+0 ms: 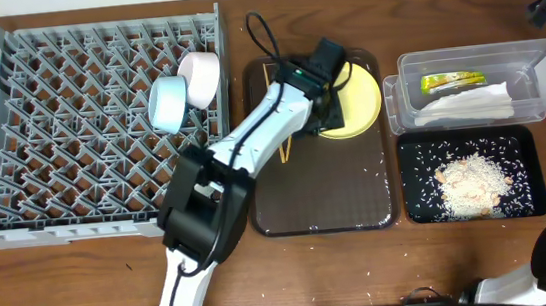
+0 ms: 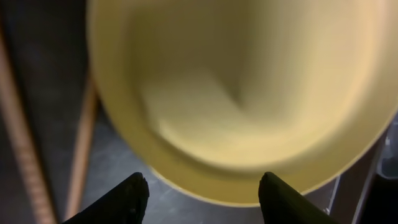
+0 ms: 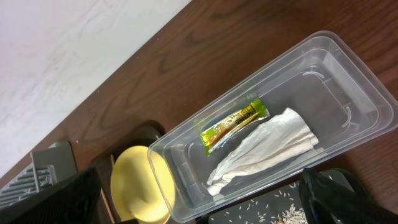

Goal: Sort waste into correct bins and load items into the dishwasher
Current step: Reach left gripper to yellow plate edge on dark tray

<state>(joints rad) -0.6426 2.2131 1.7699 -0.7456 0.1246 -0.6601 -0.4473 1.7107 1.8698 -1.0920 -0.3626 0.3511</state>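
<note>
While my left jaws stand open beside the yellow plate [image 2: 249, 93], a shallow rim bite could drop it onto the chopsticks [image 2: 84, 149].

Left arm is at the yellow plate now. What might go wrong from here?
1. The left gripper is open at the rim of the yellow plate; a shallow bite on that smooth edge may slip.
2. The chopsticks lie beside the plate on the brown tray, so the arm may knock them.
3. The plate sits close to the clear tub and could bump it when lifted.
</note>
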